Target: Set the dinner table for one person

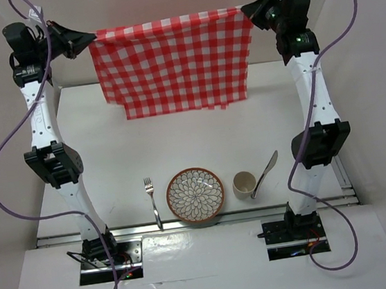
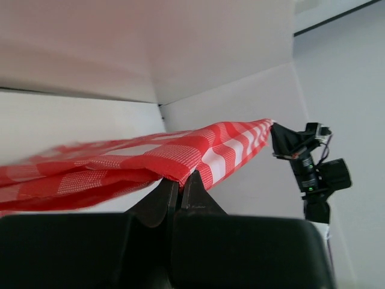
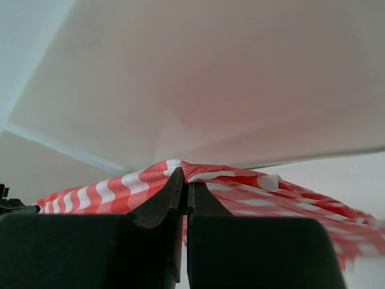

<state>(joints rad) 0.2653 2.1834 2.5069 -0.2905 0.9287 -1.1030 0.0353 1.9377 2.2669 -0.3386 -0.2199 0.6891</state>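
Note:
A red-and-white checked cloth (image 1: 173,63) hangs stretched between my two grippers, high over the far part of the white dinner table (image 1: 109,147). My left gripper (image 1: 91,37) is shut on the cloth's left corner, which shows in the left wrist view (image 2: 120,159) pinched at the gripper (image 2: 179,177). My right gripper (image 1: 246,10) is shut on the right corner, which shows in the right wrist view (image 3: 228,180) at the gripper (image 3: 185,174). A fork (image 1: 153,201), a patterned plate (image 1: 195,195), a cream cup (image 1: 243,184) and a knife (image 1: 264,172) lie along the near edge.
White walls enclose the table at the back and sides. A metal rail (image 1: 64,237) runs along the near edge by the arm bases. In the left wrist view the right arm's wrist (image 2: 313,171) is visible at the cloth's far end.

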